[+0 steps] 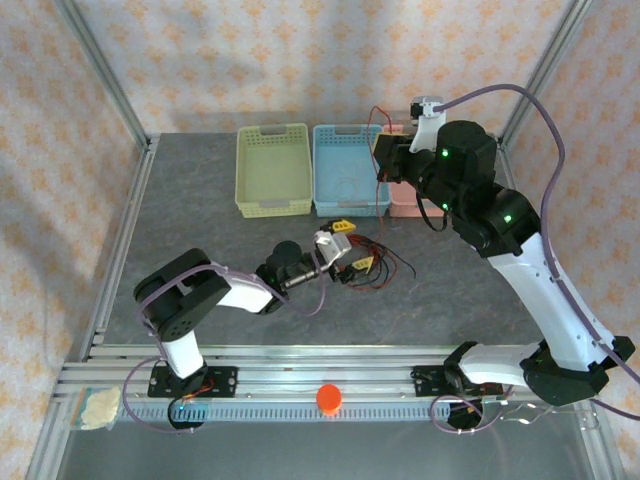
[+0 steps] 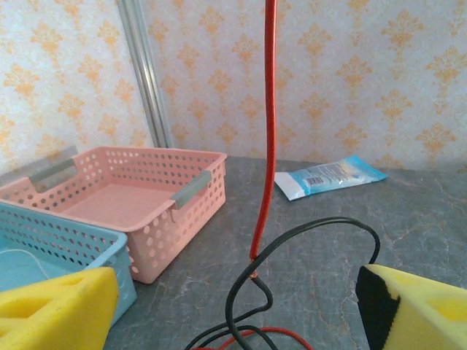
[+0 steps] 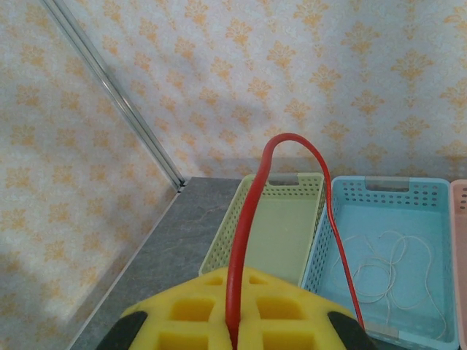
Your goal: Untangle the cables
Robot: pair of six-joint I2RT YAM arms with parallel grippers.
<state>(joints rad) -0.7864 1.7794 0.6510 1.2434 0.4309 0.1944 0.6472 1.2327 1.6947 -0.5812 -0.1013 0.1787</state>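
A tangle of red and black cables (image 1: 375, 262) lies mid-table. My left gripper (image 1: 352, 246) is at its left edge, open. In the left wrist view its yellow fingers (image 2: 62, 310) stand wide apart around a black cable loop (image 2: 314, 227), touching nothing. A red cable (image 2: 268, 131) rises straight up from that loop. My right gripper (image 1: 386, 160) hangs above the baskets. Its yellow pads (image 3: 190, 321) are shut on the red cable (image 3: 244, 240), which arches over and drops toward the blue basket. A thin whitish cable (image 3: 387, 270) lies coiled inside that basket.
Three baskets line the back: green (image 1: 272, 170), blue (image 1: 350, 172) and pink (image 2: 124, 193). A blue-and-white packet (image 2: 330, 175) lies on the table beyond the pink one. An orange disc (image 1: 329, 398) and a small bag (image 1: 90, 408) sit by the front rail.
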